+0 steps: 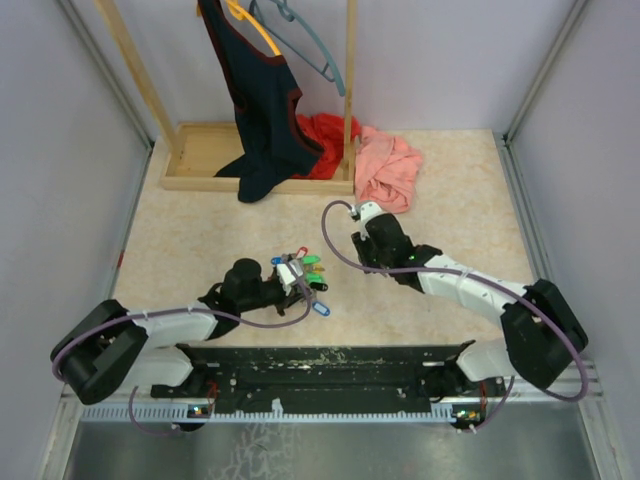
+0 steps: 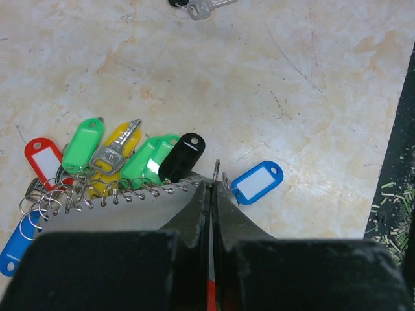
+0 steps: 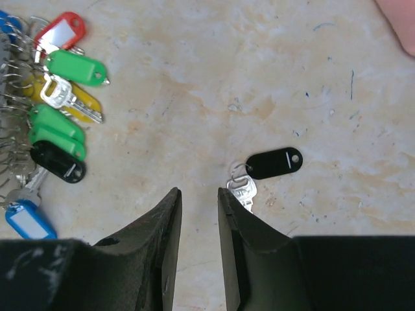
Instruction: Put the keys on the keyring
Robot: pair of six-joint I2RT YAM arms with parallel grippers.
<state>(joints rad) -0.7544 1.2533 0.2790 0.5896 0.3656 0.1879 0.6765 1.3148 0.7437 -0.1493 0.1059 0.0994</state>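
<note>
A strip of bare table is left between the bunch of tagged keys and the loose black-tagged key; a gripper can be passed there. One side of the bunch is blocked by the left gripper, which is closed on it. Farther back, the room is limited by the pink cloth and the wooden rack base.

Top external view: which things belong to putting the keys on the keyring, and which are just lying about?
Belongs: keyring with tagged keys, in left end effector; loose black-tagged key near right end effector.
Lying about: pink cloth, red cloth, dark vest, wooden rack, hangers.
</note>
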